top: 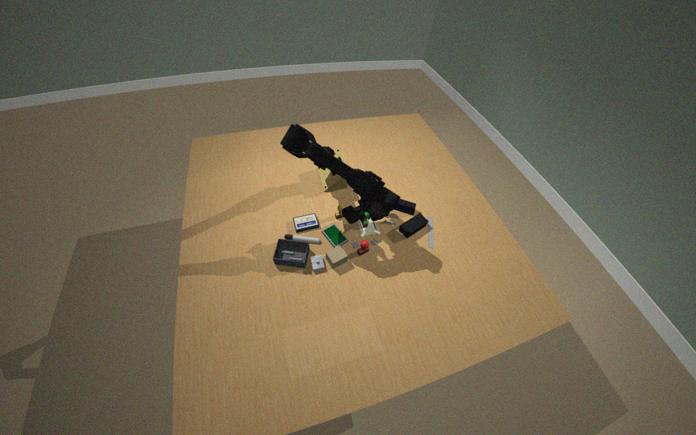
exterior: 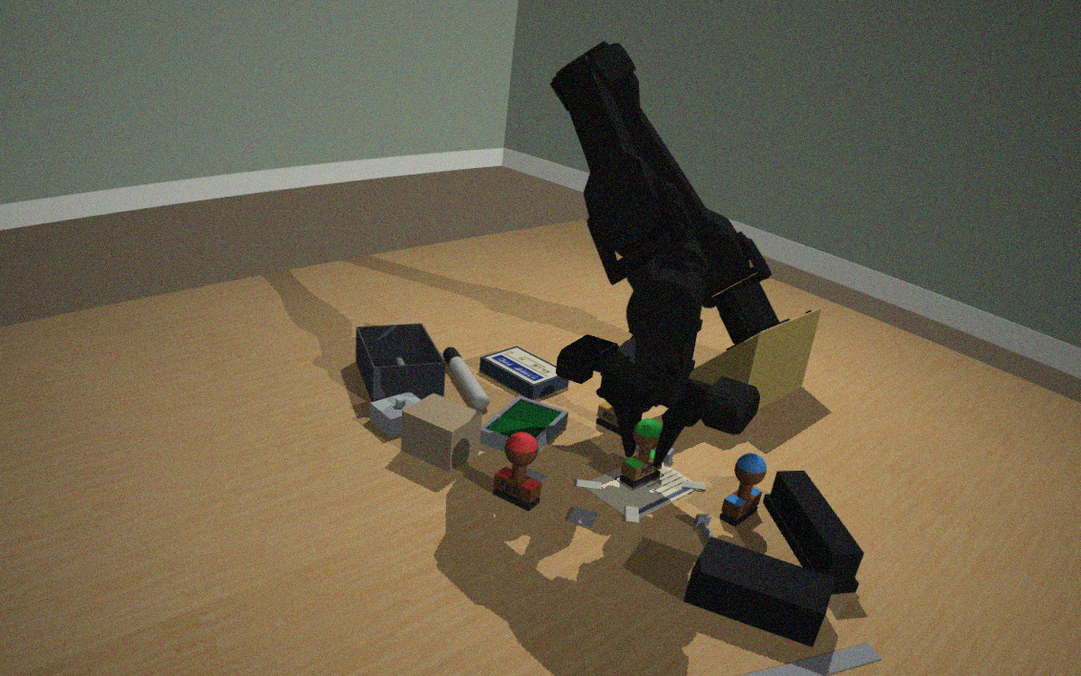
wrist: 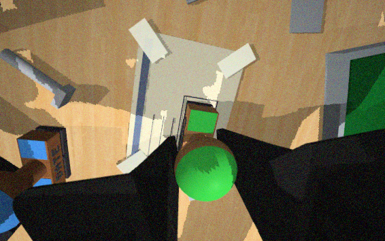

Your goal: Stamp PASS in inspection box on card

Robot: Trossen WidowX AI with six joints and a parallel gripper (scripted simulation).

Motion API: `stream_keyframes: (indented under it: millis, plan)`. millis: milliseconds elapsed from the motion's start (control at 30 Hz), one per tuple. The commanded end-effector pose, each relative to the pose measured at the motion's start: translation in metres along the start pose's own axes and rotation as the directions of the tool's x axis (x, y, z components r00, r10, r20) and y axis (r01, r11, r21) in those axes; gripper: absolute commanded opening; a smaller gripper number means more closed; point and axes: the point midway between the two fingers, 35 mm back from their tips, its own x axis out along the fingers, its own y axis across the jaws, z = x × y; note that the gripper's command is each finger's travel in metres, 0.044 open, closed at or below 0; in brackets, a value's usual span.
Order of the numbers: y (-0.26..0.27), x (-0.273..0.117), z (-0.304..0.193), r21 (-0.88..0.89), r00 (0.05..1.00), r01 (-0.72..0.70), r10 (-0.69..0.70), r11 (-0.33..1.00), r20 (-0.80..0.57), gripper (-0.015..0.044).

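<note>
Green-knobbed PASS stamp (wrist: 203, 150), wooden body

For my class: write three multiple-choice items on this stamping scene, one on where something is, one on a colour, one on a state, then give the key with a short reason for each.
1. Where is the green-knobbed stamp?
A. on the card
B. in the dark open box
C. on the ink pad

2. What colour is the surface of the ink pad?
A. red
B. green
C. blue

3. What is the state of the gripper?
A. open and away from everything
B. shut on nothing
C. shut on the green-knobbed stamp

Key:
1 A: the wrist view shows the stamp's base within the outlined box on the card, and the exterior view shows it standing there.
2 B: the tray beside the card is filled with green.
3 C: the black fingers sit either side of the stamp's stem, just under the green knob.
</note>
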Motion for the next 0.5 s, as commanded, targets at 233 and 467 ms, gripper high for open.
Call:
stream_keyframes:
  millis: [233, 467]
  plan:
    - [-0.0007, -0.0041, 0.0, 0.001, 1.0, 0.001, -0.001, 1.0, -0.003, 0.0]
    - [-0.0006, -0.0075, 0.0001, 0.001, 1.0, 0.001, -0.001, 1.0, -0.003, 0.0]
